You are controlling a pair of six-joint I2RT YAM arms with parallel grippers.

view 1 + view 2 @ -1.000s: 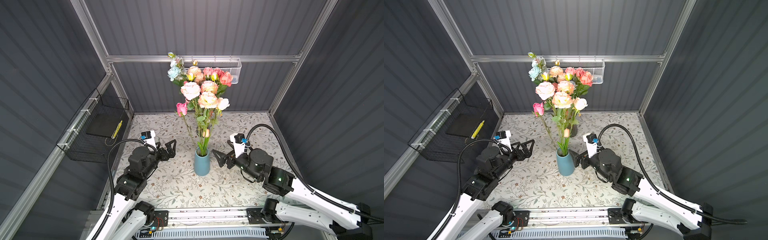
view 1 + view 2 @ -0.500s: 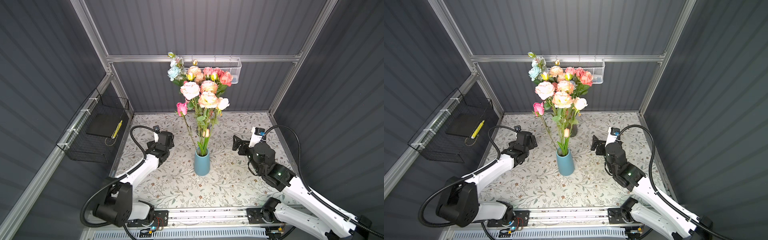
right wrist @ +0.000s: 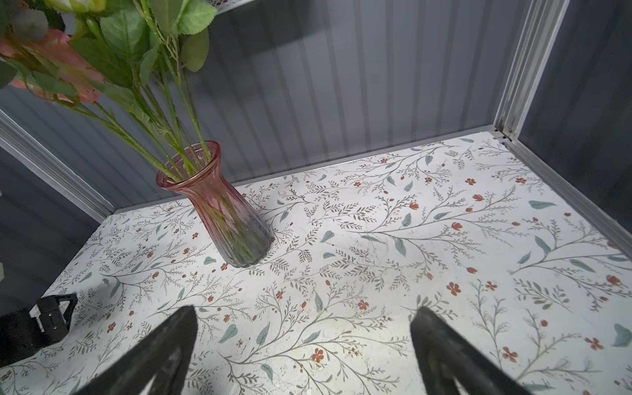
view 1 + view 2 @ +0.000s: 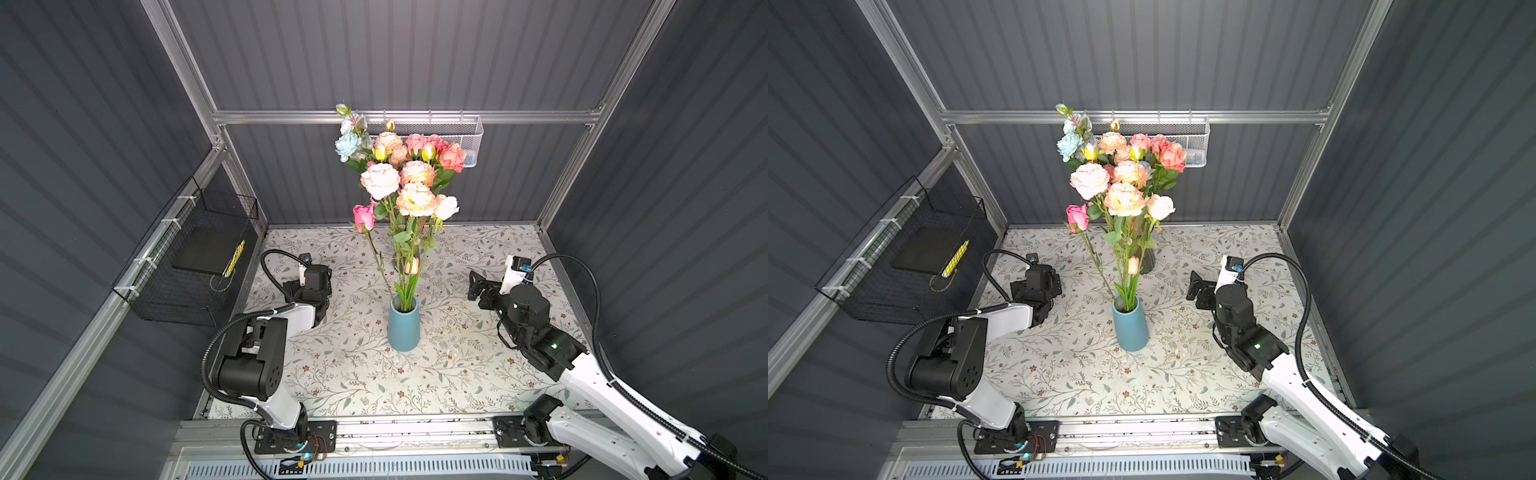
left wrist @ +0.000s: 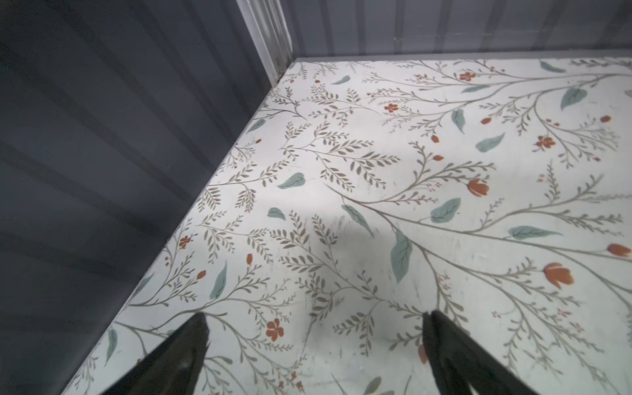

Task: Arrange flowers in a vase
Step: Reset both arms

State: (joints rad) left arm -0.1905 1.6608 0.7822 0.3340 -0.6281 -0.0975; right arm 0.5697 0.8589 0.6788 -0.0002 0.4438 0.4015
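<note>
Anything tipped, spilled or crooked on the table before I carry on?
Nothing spilled or toppled: the teal ceramic vase and the pink ribbed glass vase both stand upright. Only the deep pink rose looks askew, its long stem leaning out of the teal vase, apart from the other blooms.

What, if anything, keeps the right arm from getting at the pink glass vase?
Probably nothing, so likely yes: the right gripper is open and empty, and only bare tablecloth lies between its fingers and the pink glass vase. The flowers fan out above its rim, not in the path.
</note>
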